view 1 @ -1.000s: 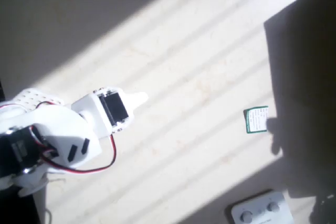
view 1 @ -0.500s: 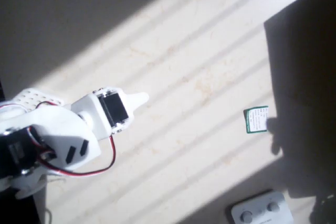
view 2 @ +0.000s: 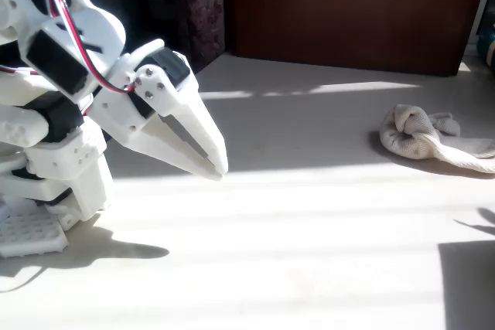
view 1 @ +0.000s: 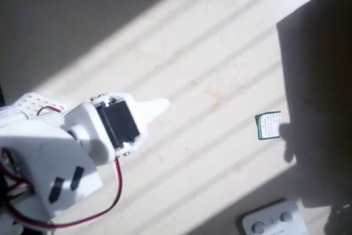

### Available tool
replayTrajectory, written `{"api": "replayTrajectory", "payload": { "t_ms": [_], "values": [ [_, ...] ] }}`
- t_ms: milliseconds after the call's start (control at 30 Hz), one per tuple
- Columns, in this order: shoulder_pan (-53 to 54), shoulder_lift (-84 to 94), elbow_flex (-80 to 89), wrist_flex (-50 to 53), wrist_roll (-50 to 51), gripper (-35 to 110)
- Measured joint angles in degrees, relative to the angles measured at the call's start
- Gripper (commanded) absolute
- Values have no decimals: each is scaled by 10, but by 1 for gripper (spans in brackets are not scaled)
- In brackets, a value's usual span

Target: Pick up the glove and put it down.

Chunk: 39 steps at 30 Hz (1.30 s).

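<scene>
One white SO-100 arm is seen at the left of the fixed view, with its gripper [view 2: 210, 161] pointed down and to the right, held above the table [view 2: 309, 222] without touching anything. The two white fingers are brought together at their tips, so the gripper is closed and nothing is held between them. One red wire [view 2: 77, 44] is looped over the arm's upper joint. In the overhead view the gripper [view 1: 162, 105] is seen as a single pale point reaching right from the black servo [view 1: 118, 125], and a red wire [view 1: 118, 182] is curved beneath the arm's body.

One glove [view 2: 425, 138], cream-white and crumpled into a soft heap with a flat part trailing to the right, is laid on the table at the right of the fixed view, well apart from the gripper, partly in shade and partly in sun. It is lying near a dark brown panel [view 2: 356, 13] that stands behind the table.

In the overhead view one small green-and-white card [view 1: 268, 125] is lying flat at the edge of a large shadow on the right, and one white two-button box [view 1: 274, 221] is placed at the bottom edge, below the card. The pale tabletop [view 1: 220, 53] is striped with bands of sunlight
</scene>
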Motion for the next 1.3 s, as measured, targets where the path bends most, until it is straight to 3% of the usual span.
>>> {"api": "replayTrajectory", "payload": {
  "t_ms": [167,567,833,1067,1300],
  "values": [
    [-9,-197,-202,0,0,0],
    [-178,-584,-582,0,0,0],
    [-232,-850,-829,0,31,1],
    [-250,-1057,-995,0,37,19],
    [-254,-1129,-1034,0,37,35]
  ]
}}
